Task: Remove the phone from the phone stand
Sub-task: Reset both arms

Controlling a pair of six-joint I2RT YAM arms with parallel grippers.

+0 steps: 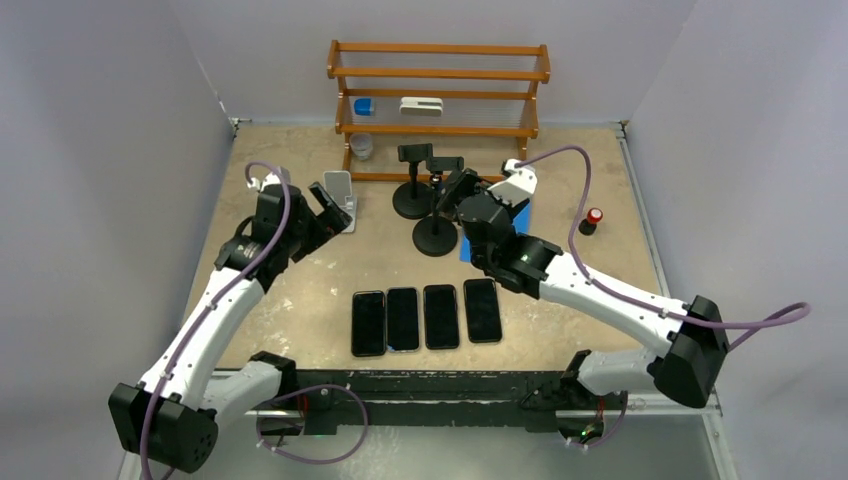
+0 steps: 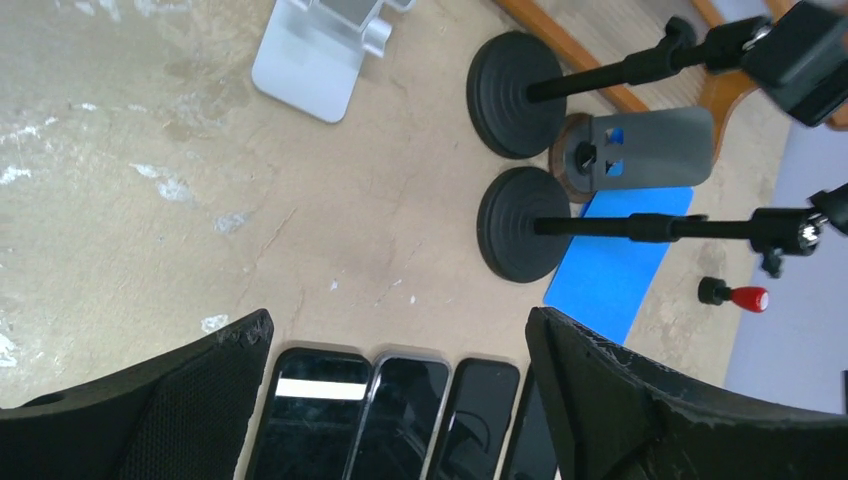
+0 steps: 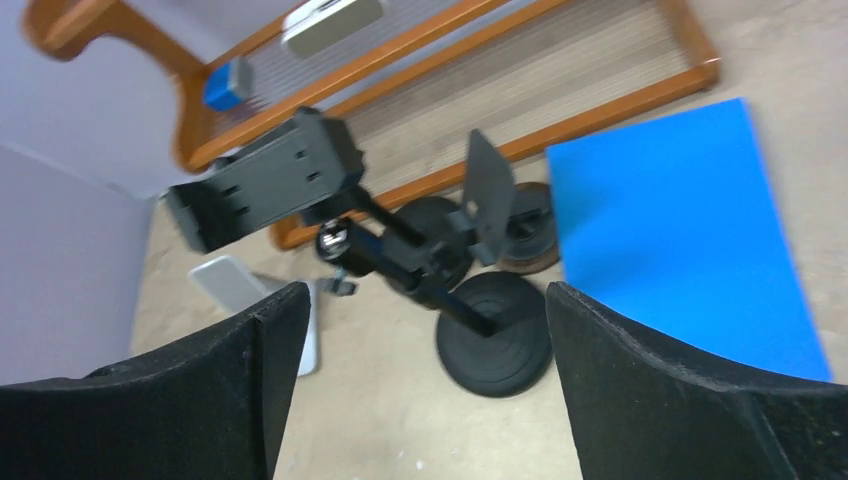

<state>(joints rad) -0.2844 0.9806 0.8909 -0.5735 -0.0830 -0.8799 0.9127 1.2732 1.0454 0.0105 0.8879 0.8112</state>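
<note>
The left gripper point(image 2: 395, 335) and right gripper point(image 3: 425, 300) both have their jaws wide apart, holding nothing. Four phones point(image 1: 441, 316) lie flat in a row on the table point(image 1: 300, 280), well apart from two black phone stands point(image 1: 435, 237) and one silver stand point(image 2: 305, 70). The left wrist view catches the phones; the right wrist view shows a stand's clamp point(image 3: 265, 180) instead.

The phones point(image 1: 440, 316) and two of the stands point(image 1: 434, 237) are black, the mat point(image 3: 680, 240) blue.
</note>
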